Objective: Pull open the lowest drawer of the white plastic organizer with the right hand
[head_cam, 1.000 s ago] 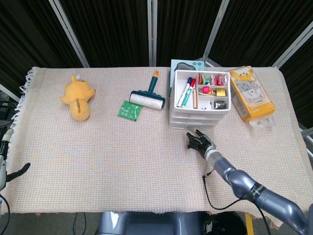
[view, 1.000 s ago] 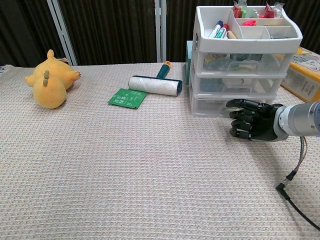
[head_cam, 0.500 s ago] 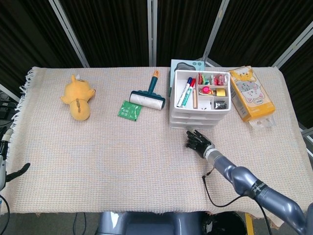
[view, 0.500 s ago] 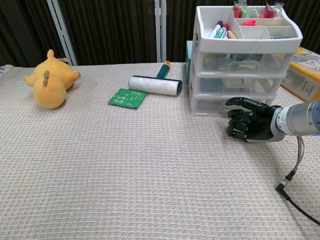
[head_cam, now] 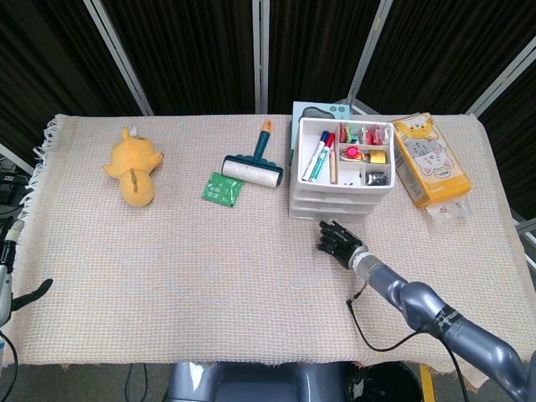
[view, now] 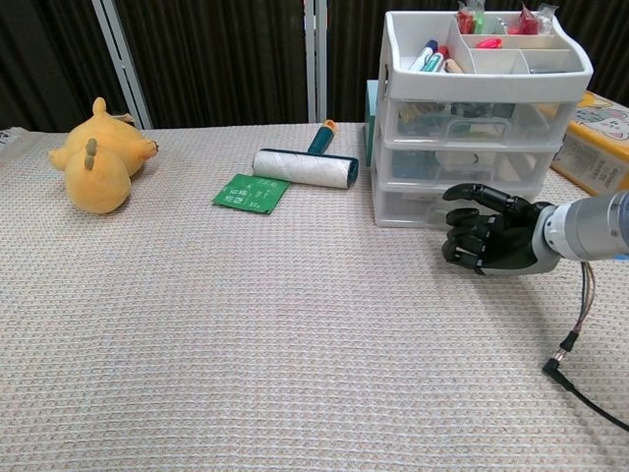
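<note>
The white plastic organizer point(head_cam: 342, 194) point(view: 482, 128) stands at the table's back right, its top tray holding pens and small items. Its three drawers look closed, and the lowest drawer point(view: 418, 208) point(head_cam: 333, 211) sits flush at the bottom. My right hand point(head_cam: 339, 240) point(view: 486, 239) hovers just in front of that drawer's right half. Its fingers are half bent and its thumb reaches toward the drawer front; it holds nothing. Whether the thumb touches the drawer is unclear. My left hand point(head_cam: 10, 289) shows only partly at the far left edge, off the table.
A yellow plush toy point(head_cam: 134, 172) lies far left. A lint roller point(head_cam: 251, 170) and a green packet point(head_cam: 222, 188) lie in the middle back. A cat-printed box point(head_cam: 430, 161) stands right of the organizer. A black cable point(view: 580, 388) trails from the right wrist.
My right hand has crept up and left toward the lowest drawer, its thumb now over the drawer front. The organizer seems to have shifted very slightly.
</note>
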